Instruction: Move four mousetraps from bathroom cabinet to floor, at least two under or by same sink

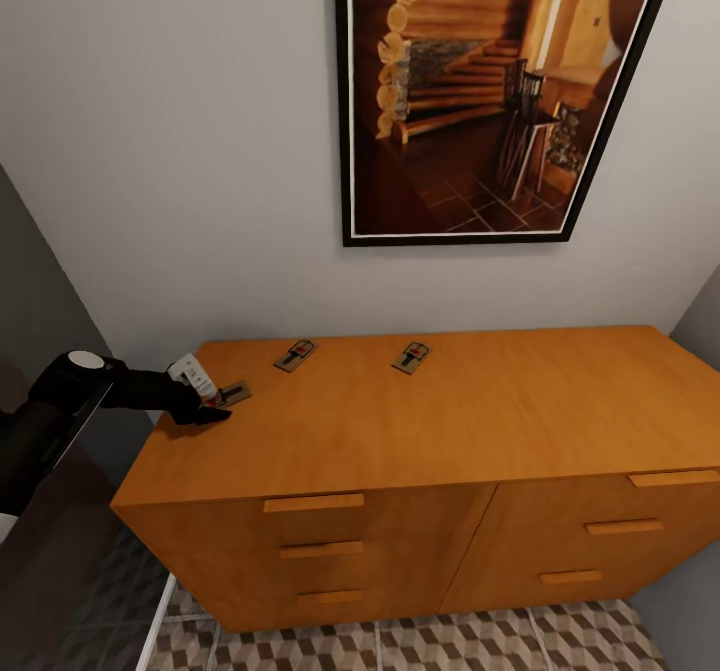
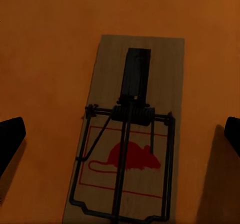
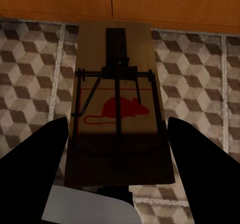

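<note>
Grey bathroom wall with a big black-framed picture of a log-cabin staircase (image 1: 490, 91) hanging on it, and under that the low orange-brown wooden cabinet with bar-handled drawers (image 1: 420, 451). From the head view, three small flat brown wooden mousetraps with dark wire sit on its top: one near the back (image 1: 295, 354), another beside it toward the middle (image 1: 411, 357), and a third right at the left end (image 1: 233, 394). The black left gripper (image 1: 205, 406) is reaching in over that third one, low to the top, which makes sense since it's the nearest trap to that arm. A strip of the cube-patterned brown, beige and white tiled floor (image 1: 420, 646) shows at the foot of the cabinet.

Left wrist view: looking straight down on that trap (image 2: 131, 134), lying flat on the orange wood, red mouse print and spring bar clear. The two black fingertips (image 2: 10, 139) sit far out on either side of the board, not touching it, so the jaws are spread wide and lined up to straddle it. Looks to me like the approach before a pinch on the long sides.

Right wrist view: the right gripper (image 3: 117, 149) is clamped on the fourth trap (image 3: 117, 108), its dark fingers (image 3: 35, 159) pressing the board's long edges. It's held flat-ish over the cube tiles, with the cabinet's base at the far edge. My guess is it's being carried so both traps can go down to the floor together.
</note>
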Motion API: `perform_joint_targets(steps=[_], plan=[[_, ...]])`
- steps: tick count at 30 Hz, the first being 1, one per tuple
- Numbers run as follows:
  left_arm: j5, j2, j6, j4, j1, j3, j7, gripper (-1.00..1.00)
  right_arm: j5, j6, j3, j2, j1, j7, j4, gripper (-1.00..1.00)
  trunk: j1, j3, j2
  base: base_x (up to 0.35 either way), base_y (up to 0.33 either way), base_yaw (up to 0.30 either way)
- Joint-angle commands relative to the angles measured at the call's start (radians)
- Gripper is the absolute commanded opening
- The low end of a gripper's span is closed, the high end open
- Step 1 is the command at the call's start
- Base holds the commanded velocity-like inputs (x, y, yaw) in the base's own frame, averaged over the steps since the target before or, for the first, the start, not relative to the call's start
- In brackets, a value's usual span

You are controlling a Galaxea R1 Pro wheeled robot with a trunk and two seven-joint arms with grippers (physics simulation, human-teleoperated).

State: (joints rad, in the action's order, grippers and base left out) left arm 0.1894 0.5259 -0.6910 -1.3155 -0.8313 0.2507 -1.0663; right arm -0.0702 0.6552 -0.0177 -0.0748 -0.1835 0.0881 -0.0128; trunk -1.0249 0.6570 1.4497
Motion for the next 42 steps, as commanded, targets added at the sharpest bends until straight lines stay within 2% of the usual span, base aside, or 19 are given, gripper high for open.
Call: perform_joint_targets(steps=[1, 13, 14, 42], plan=[[0.015, 0.000, -0.002, 0.016, 0.000, 0.034, -0.005, 1.00, -0.005, 0.003, -0.001, 0.000, -0.001, -0.001, 0.001, -1.00, 0.000, 0.001, 0.000, 0.000, 0.000, 0.000], [0.015, 0.000, -0.002, 0.026, 0.000, 0.048, -0.005, 1.00, -0.004, 0.003, -0.001, 0.000, -0.001, -0.001, 0.001, -1.00, 0.000, 0.001, 0.000, 0.000, 0.000, 0.000], [0.015, 0.000, -0.002, 0.028, 0.000, 0.048, -0.005, -1.00, -0.004, 0.003, -0.001, 0.000, -0.001, -0.001, 0.001, -1.00, 0.000, 0.001, 0.000, 0.000, 0.000, 0.000], [0.018, -0.001, -0.002, 0.026, 0.000, 0.044, -0.004, -1.00, -0.005, 0.003, -0.001, 0.001, -0.001, -0.001, 0.001, -1.00, 0.000, 0.001, 0.000, 0.000, 0.000, 0.000]])
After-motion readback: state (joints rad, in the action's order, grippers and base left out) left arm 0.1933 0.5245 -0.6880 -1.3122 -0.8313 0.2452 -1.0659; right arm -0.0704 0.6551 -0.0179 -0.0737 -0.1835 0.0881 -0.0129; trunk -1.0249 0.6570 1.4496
